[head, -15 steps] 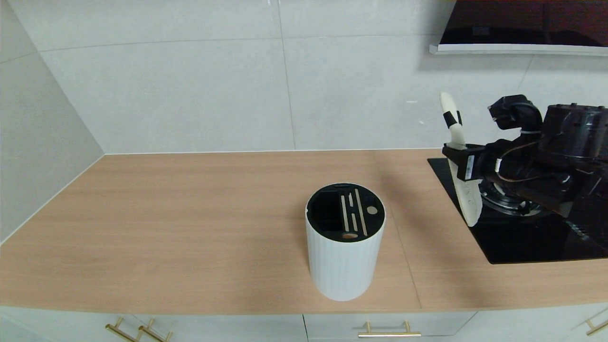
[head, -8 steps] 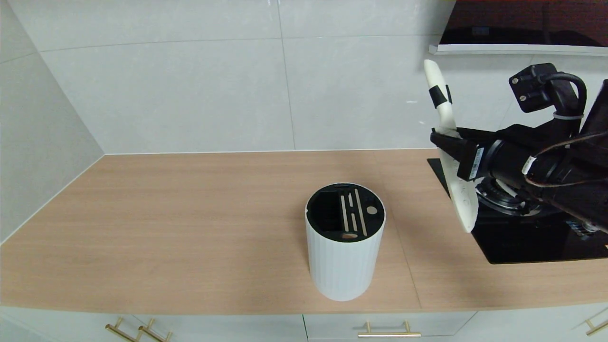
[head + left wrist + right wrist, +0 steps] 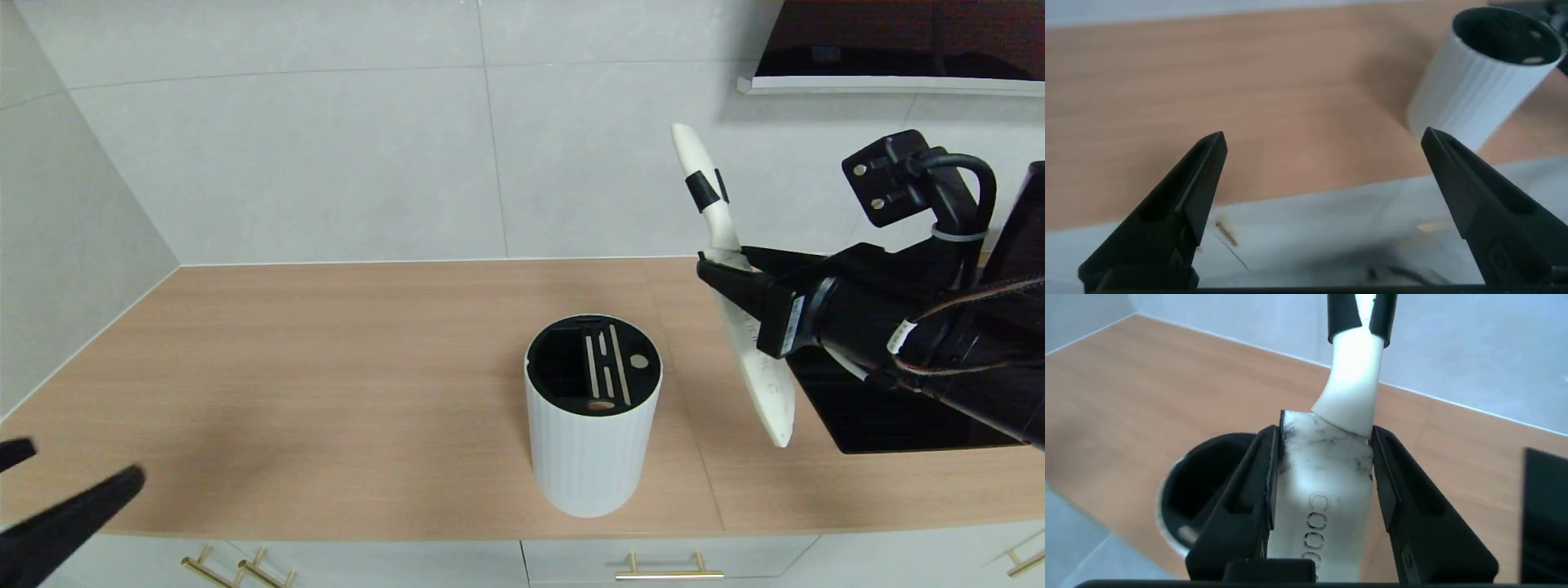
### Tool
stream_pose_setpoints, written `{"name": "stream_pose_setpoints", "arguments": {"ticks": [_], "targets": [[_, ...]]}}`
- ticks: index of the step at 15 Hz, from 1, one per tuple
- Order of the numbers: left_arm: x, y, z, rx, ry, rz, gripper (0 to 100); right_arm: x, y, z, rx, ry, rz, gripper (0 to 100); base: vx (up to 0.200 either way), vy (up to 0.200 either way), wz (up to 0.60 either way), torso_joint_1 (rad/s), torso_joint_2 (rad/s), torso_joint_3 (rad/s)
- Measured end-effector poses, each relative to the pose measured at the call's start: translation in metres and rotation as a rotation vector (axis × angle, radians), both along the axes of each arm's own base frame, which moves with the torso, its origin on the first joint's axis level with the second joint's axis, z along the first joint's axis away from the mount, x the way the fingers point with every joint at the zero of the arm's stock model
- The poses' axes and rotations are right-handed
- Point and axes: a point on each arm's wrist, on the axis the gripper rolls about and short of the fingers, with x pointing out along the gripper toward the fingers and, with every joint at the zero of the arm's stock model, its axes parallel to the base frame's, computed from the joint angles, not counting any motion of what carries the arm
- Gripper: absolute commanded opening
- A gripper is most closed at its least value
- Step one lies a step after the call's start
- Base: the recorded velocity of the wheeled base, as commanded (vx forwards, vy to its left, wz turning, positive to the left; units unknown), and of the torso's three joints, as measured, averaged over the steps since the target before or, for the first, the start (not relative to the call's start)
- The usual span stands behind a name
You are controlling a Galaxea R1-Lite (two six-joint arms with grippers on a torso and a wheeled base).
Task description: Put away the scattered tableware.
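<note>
One knife (image 3: 761, 371) is swinging toward the holder (image 3: 592, 445) | right claw (image 3: 723, 269) is clamping it | left claw (image 3: 1323, 140) is sweeping in, spread wide | slotting looks next

One white ribbed cylindrical holder (image 3: 592, 457), one cream-white knife (image 3: 767, 392) with a black-banded handle, one black glass cooktop (image 3: 898, 425).

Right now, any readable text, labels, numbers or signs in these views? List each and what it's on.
No text can be quoted in full.
Blade of the knife: a row of embossed characters, cut off at the picture's edge, unreadable as a word.
White sticker behind the right claw: too small to read.
White holder: no print visible.
</note>
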Motion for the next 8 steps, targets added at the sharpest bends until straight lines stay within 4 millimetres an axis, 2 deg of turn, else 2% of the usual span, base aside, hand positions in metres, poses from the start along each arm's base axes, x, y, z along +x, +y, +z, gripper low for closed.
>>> {"name": "stream_pose_setpoints", "arguments": {"ticks": [2, 5, 8], "targets": [[0.056, -0.018, 0.015, -0.146, 0.061, -0.108, 100, -0.004, 0.01, -0.004, -0.009, 0.012, 0.037, 0, 0.0, 0.0, 0.0, 0.0, 0.0, 0.0], [0.124, -0.071, 0.03, -0.423, 0.009, -0.307, 100, -0.015, 0.026, -0.008, -0.007, 0.033, 0.08, 0, 0.0, 0.0, 0.0, 0.0, 0.0, 0.0], [0.148, -0.124, 0.021, -0.609, 0.092, -0.543, 100, -0.024, 0.038, -0.012, -0.016, 0.043, 0.116, 0, 0.0, 0.0, 0.0, 0.0, 0.0, 0.0]]}}
